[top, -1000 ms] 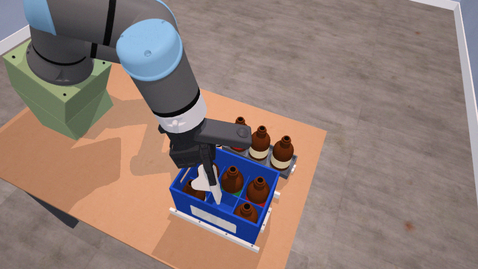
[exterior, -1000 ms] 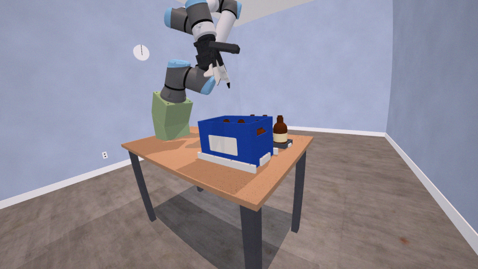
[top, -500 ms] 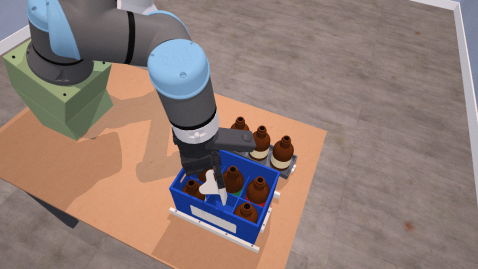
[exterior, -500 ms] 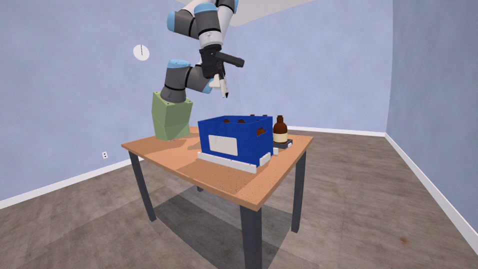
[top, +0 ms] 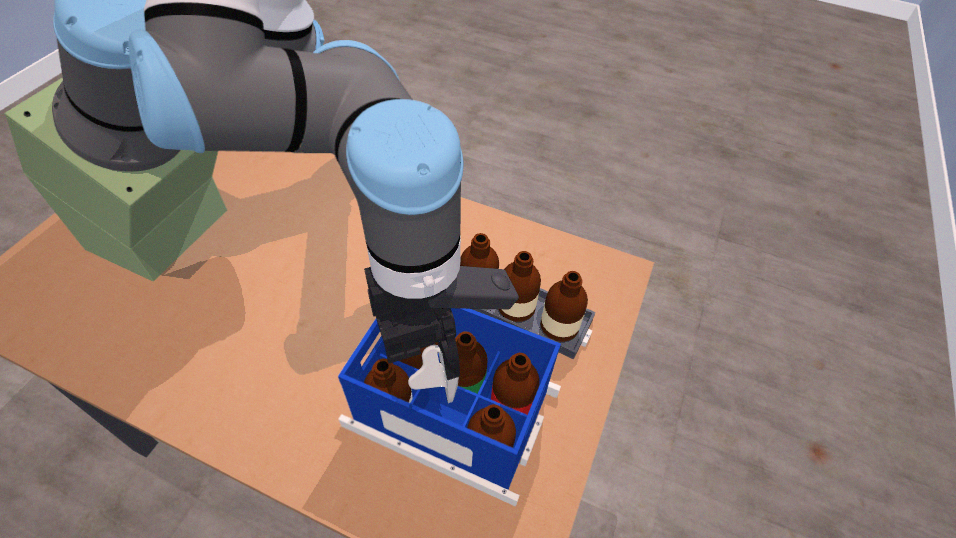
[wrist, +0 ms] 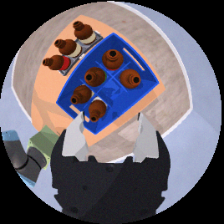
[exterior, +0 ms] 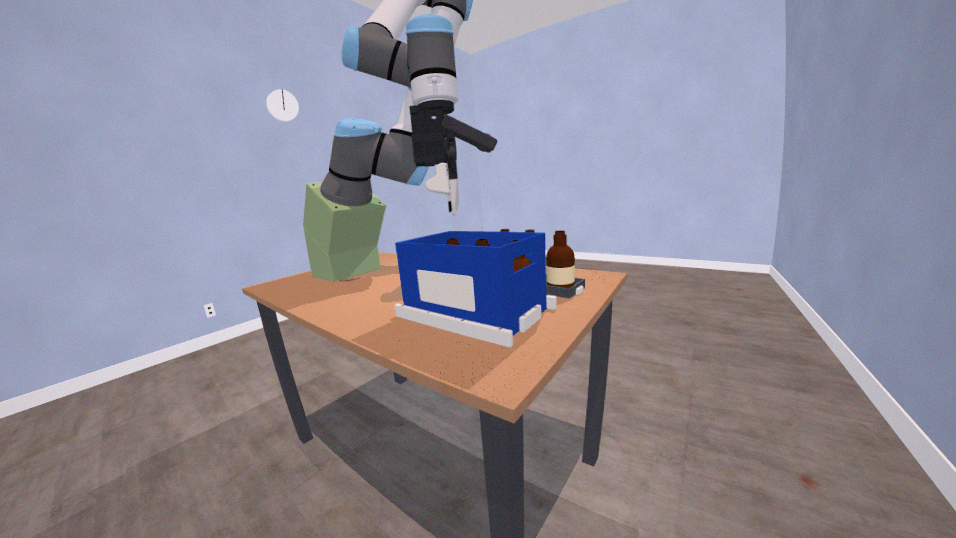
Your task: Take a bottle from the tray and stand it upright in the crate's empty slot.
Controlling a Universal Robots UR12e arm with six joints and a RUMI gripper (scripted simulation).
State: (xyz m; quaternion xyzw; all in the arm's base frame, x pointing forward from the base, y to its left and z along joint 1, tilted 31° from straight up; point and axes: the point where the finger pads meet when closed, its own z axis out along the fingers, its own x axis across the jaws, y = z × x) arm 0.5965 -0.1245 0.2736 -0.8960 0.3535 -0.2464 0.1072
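Observation:
The blue crate (top: 456,394) stands on the table and holds several brown bottles. Its empty slot (top: 437,404) is the middle one on the long side with the white label; it also shows in the wrist view (wrist: 114,94). The grey tray (top: 558,331) behind the crate carries three upright brown bottles (top: 521,281), also seen in the wrist view (wrist: 68,46). My gripper (top: 444,384) hangs well above the crate (exterior: 471,277), as the exterior view shows (exterior: 452,200). Its fingers stand partly apart with nothing between them.
The green robot pedestal (top: 127,200) stands at the table's far left. White stop bars (top: 427,458) lie along the crate's front and right side. The table's edge runs close to the tray and the crate on the right.

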